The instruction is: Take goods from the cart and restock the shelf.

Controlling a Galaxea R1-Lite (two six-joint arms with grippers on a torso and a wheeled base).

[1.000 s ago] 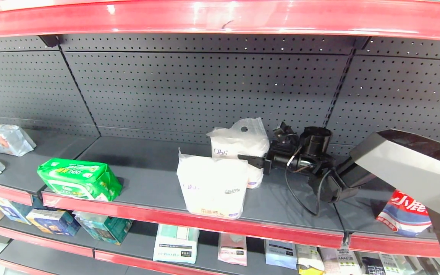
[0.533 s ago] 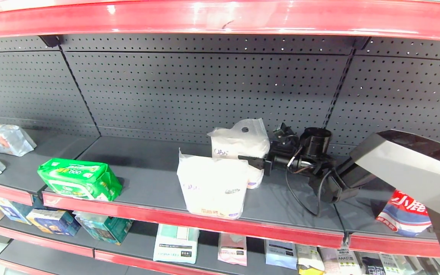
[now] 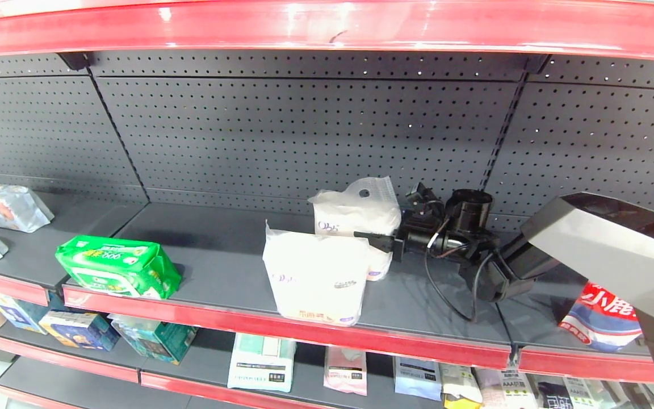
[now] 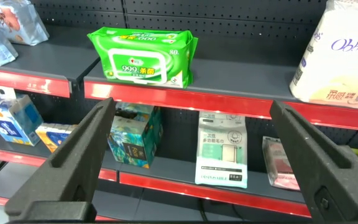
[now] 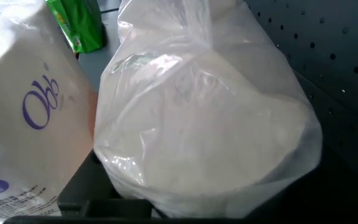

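The right gripper point(image 3: 386, 238) is set against the rear white plastic-wrapped tissue pack point(image 3: 355, 218), which stands near the perforated back wall of the grey metal shelf with a red front edge point(image 3: 219, 244). Whether its jaws are clamped on this pack or merely around it cannot be told. In the right wrist view the pack's crinkled wrap point(image 5: 210, 124) is seen at very close range. A second white tissue pack point(image 3: 315, 278) stands upright just in front, close to the red edge. The left gripper point(image 4: 192, 107) is held before the shelf with its jaws wide apart and nothing between them. Well to the left on the same shelf, a green wet-wipe packet point(image 3: 118, 267) lies flat. A red-and-blue bag point(image 3: 599, 318) is seen on the shelf's right section.
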